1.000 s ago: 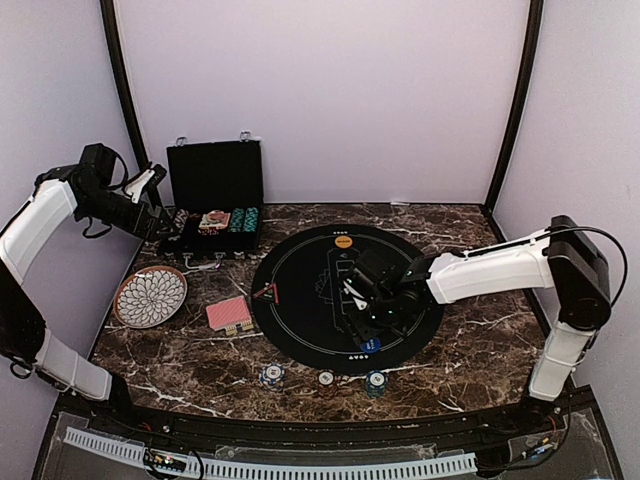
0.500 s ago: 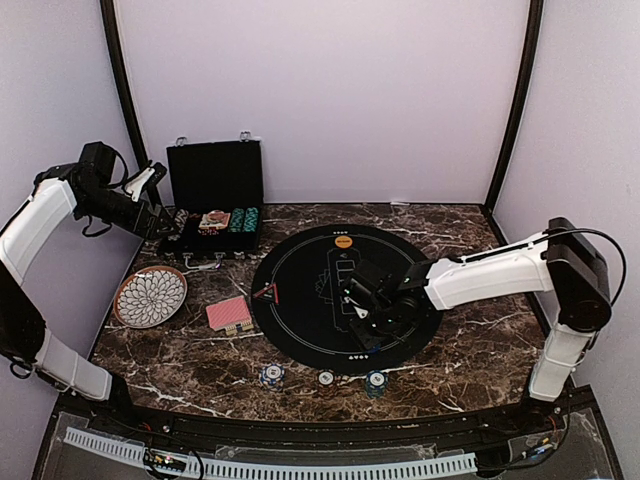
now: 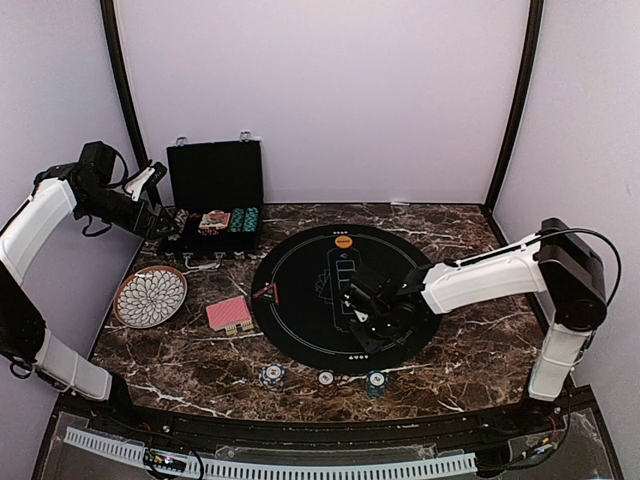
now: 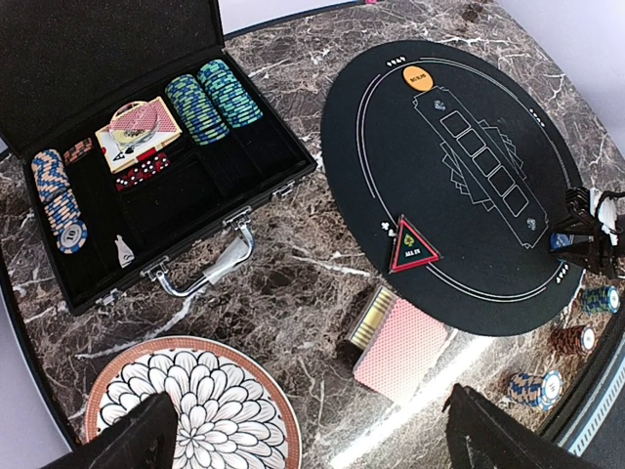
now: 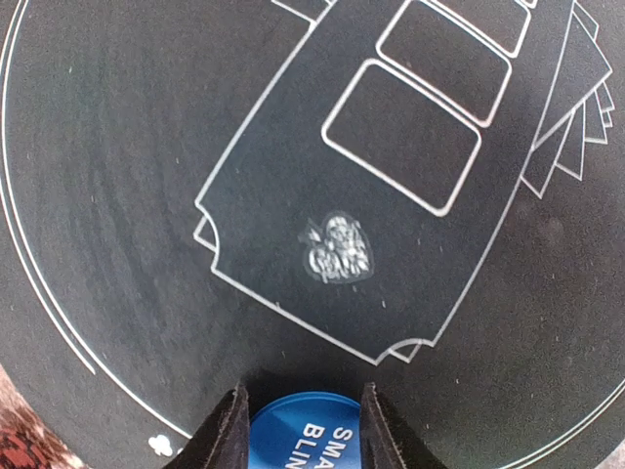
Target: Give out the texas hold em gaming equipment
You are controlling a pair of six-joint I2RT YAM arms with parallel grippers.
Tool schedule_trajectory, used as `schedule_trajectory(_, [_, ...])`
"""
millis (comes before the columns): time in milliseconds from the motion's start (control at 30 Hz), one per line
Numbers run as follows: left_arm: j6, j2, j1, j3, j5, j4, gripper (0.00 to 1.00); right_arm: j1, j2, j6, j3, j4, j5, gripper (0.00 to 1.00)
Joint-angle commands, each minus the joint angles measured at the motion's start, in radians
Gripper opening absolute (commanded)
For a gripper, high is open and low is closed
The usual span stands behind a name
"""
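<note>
Right tool (image 5: 303,415) has narrowed over the last second; fingers (image 5: 229,435) now against blue disc (image 5: 308,440) at mat (image 5: 146,195) edge. Grasp looks made, lift next. Left tool (image 4: 312,442) hangs released near case (image 4: 98,49)

Between the right jaws the blue button disc (image 5: 305,430) is cut off by the wrist view's lower edge, its white lettering broken mid-word, whether they press it cannot be told, from above it lies hidden under them, and the markings on the poker chips (image 3: 271,375) on the tabletop base-side of the jaws are too small to read.
</note>
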Motion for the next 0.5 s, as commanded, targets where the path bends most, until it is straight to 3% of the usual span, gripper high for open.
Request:
schedule_trajectory(0, [0.002,-0.036,-0.004,0.032,0.015,-0.026,0.99,0.006,-0.047,0.027,-0.060,-0.014,-0.006,0.37])
schedule_trajectory(300, [0.005,-0.036,-0.004,0.032,0.013,-0.026,0.99,0.006,-0.105,0.043,-0.095,-0.041,0.003,0.37])
schedule_trajectory(467, [0.006,-0.033,-0.005,0.034,0.005,-0.026,0.99,0.006,-0.130,0.033,0.004,-0.108,0.020,0.55])
